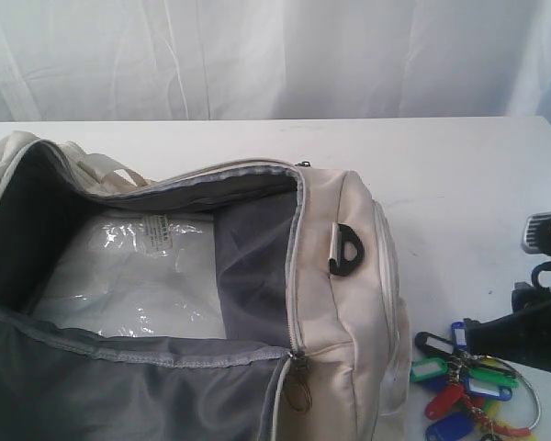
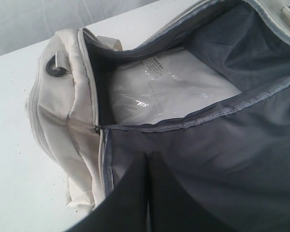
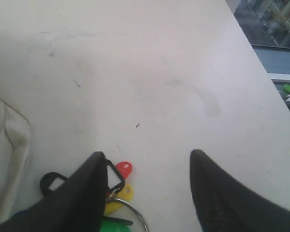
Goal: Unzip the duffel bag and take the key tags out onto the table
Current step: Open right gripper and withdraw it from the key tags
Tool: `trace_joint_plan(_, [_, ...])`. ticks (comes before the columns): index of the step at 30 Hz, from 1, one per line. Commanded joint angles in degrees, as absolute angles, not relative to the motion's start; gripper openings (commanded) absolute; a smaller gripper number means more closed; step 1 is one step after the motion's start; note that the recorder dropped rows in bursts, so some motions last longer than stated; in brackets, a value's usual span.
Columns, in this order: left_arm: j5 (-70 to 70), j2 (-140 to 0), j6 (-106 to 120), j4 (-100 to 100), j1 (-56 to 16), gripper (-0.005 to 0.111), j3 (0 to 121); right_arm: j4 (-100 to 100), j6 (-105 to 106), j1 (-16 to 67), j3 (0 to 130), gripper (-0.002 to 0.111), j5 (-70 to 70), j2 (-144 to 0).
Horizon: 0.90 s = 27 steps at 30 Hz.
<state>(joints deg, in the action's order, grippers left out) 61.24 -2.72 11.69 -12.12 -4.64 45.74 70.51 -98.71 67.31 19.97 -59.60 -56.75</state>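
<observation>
We see the duffel bag [image 1: 349,276] lying unzipped across the nine o'clock side of the white bench [image 1: 441,175]. Its grey lining [image 1: 248,257] gapes over a clear plastic packet [image 1: 129,276] on the bottom. The key tags [image 1: 464,386] lie out on the bench at about four o'clock from the bag, just beside its end. The right gripper [image 3: 147,153] hangs low above them with its fingers spread wide, one finger over the edge of the bunch and the other over bare bench. The left gripper [image 2: 147,157] hovers clear of the bag's near lip, fingers pressed almost together.
</observation>
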Motion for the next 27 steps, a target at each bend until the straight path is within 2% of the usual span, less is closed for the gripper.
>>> trace_joint_plan(1, [61.1, -2.4, 11.8, -13.3, -4.7, 0.000, 45.4, 73.0, -99.2, 67.3, 20.2, 0.049, -60.7, -51.5])
trace_joint_plan(4, [59.3, -2.4, 11.8, -14.3, -4.7, 0.000, 45.4, 74.4, -99.0, 67.3, 20.2, 0.045, -61.4, -46.5])
trace_joint_plan(9, [54.9, -2.4, 11.8, -16.1, -4.7, 0.000, 45.4, 78.4, -97.4, 67.3, 19.9, 0.030, -62.2, -37.9])
trace_joint_plan(15, [48.3, -2.4, 11.5, -19.3, -4.7, 0.000, 45.1, 80.1, -85.9, 67.3, 19.9, 0.002, -56.1, -29.4])
trace_joint_plan(21, [39.1, -2.4, 11.4, -23.8, -4.7, 0.000, 40.9, 81.9, -70.1, 67.3, 19.9, 0.000, -41.7, -24.4])
trace_joint_plan(27, [30.7, -2.4, 11.4, -25.4, -4.7, 0.000, 33.8, 82.2, -67.7, 67.3, 19.9, 0.000, -34.2, -24.1])
